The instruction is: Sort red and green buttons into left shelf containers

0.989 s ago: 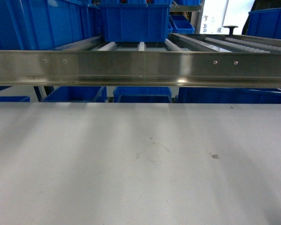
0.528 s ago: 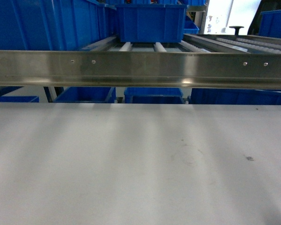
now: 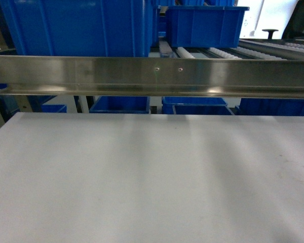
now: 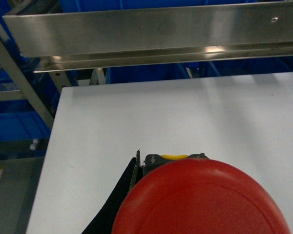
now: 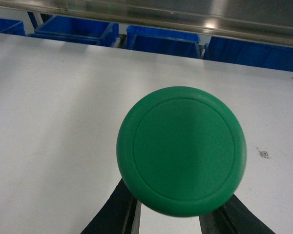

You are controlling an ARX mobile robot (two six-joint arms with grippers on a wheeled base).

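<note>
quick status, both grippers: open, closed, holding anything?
Left gripper: closed on the red button.
Right gripper: closed on the green button, jaws at its base.

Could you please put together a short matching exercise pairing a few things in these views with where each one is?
Things:
1. red button
2. green button
3. steel rail
4. large blue bin

Places:
A. on the shelf behind the rail, upper left of the head view
B. in the right pincer
C. in the left pincer
D. spanning the far edge of the white table

Pairs: 1-C, 2-B, 3-D, 4-A
</note>
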